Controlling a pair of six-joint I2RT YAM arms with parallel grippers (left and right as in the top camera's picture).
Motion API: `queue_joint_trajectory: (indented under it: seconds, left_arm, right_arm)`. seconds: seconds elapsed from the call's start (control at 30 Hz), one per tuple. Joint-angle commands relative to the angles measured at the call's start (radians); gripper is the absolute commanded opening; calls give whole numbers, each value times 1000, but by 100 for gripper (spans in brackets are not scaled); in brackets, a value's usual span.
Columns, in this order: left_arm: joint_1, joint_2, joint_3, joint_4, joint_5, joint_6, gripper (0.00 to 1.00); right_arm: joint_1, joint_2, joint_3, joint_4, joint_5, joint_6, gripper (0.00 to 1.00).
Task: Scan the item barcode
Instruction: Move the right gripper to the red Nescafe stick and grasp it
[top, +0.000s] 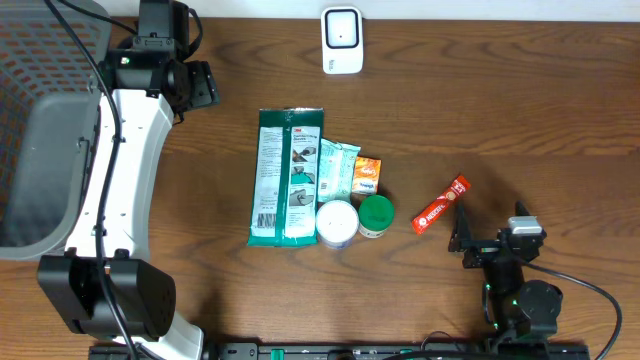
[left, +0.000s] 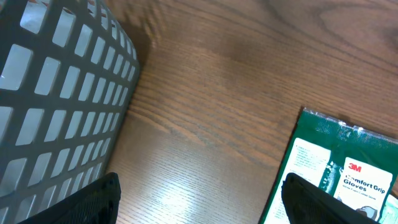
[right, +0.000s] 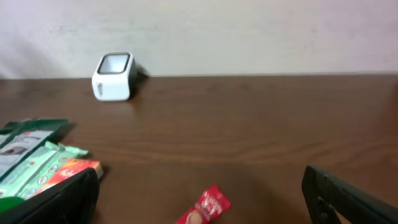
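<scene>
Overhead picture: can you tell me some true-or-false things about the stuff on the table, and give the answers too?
1. The scanner stands near the far edge of the table. True.
2. The right gripper holds the red packet. False: the gripper is open and empty, and the packet lies on the table.
3. The gloves pack lies inside the basket. False: it lies flat on the table.
4. The green tub sits right next to the white tub. True.
</scene>
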Motion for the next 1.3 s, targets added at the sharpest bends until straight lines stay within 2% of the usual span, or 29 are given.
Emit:
queue_joint_trajectory:
  seconds: [0.0,0.23,0.37,0.53,0.63,0.77,0.83,0.9,0.93,1.0,1.07,1.13,1.27]
  left_arm:
    - [-1,5,2,-5,-12,5,83]
    - [-1,5,2,-5,-12,5,82]
    - [0,5,2,-5,-12,5,83]
    - [0,5,2,-5,-12,5,82]
    - [0,5,2,-5,-12,5,83]
    - [-1,5,2,-5,-12,5,82]
    - [-1,5,2,-5,-12,5,82]
    - [-1,5,2,-5,-12,5,82]
    - [0,5,2,-5,-12,5,82]
    - [0,5,2,-5,-12,5,82]
    - [0,5,2,-5,-12,5,82]
    - [0,5,2,-5,-12,5,82]
    - [0,5,2,-5,-12,5,82]
  right_arm:
    - [0,12,138,-65,51,85,99]
    - [0,229,511,-322,61,145,99]
    - [0,449,769,-568,40,166,99]
    - [0,743,1074,-970,-11,166,99]
    - [0,871,1155,-1069,-112,166,99]
    - [2,979,1134,-1087,-278,171,99]
    - [3,1017,1093,-1098,-269,240,80]
    - [3,1043,1022,-1088,-191,362,68]
    - [3,1050,981,-1065,-158,408,67]
    - [3,1060,882,-976,-113,478,66]
    - [3,1070,782,-852,-108,552,58]
    - [3,1084,706,-748,-108,611,56]
    - [5,1152,613,-591,-107,660,50]
